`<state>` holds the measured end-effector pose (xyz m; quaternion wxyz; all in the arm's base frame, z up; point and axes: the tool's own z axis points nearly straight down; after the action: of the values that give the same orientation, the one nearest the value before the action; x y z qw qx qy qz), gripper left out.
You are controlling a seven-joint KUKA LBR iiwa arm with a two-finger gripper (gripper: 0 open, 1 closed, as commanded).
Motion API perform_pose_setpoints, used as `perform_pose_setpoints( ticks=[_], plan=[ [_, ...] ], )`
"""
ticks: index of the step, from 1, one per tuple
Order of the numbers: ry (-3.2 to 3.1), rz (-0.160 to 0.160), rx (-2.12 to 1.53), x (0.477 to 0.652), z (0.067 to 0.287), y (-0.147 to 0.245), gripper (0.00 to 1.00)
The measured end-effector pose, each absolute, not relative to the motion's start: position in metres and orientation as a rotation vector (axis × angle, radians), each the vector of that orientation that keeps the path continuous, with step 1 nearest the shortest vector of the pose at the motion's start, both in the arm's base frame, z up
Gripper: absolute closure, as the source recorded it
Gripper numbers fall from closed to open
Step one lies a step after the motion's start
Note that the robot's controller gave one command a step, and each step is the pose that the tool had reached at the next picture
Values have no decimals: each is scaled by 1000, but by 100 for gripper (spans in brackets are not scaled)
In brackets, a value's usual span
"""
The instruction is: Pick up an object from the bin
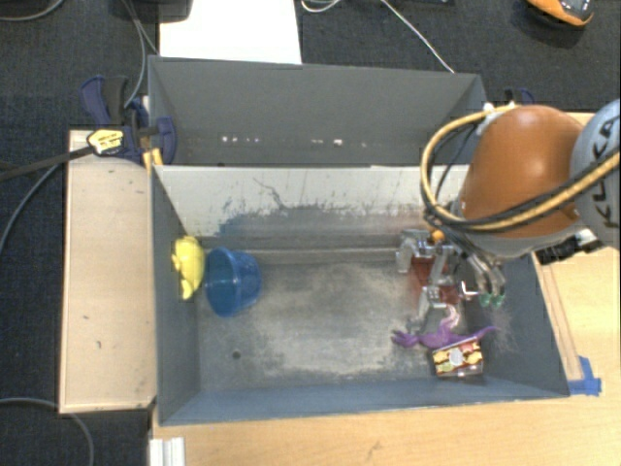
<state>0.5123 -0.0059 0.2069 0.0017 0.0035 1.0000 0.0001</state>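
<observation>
Gripper (439, 294) over grey metal bin's (320, 115) right near corner.
Purple floppy plastic toy (437, 338) just beneath, maybe touching; can't tell grasp state.

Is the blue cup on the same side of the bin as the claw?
No: the blue cup lies at the view's left beside a yellow thing; the claw is at its right.

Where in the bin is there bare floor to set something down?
The middle of the bin floor is bare, between the blue cup at left and the end effector at right. The lower right corner is crowded: a purple toy and a printed box.
</observation>
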Motion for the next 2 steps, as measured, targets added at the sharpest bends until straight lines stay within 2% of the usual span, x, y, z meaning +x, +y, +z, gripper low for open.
perform_pose_setpoints(
  ticks=[2],
  plan=[
    [3135, 0, 11, 512, 205, -6, 0]
  ],
)
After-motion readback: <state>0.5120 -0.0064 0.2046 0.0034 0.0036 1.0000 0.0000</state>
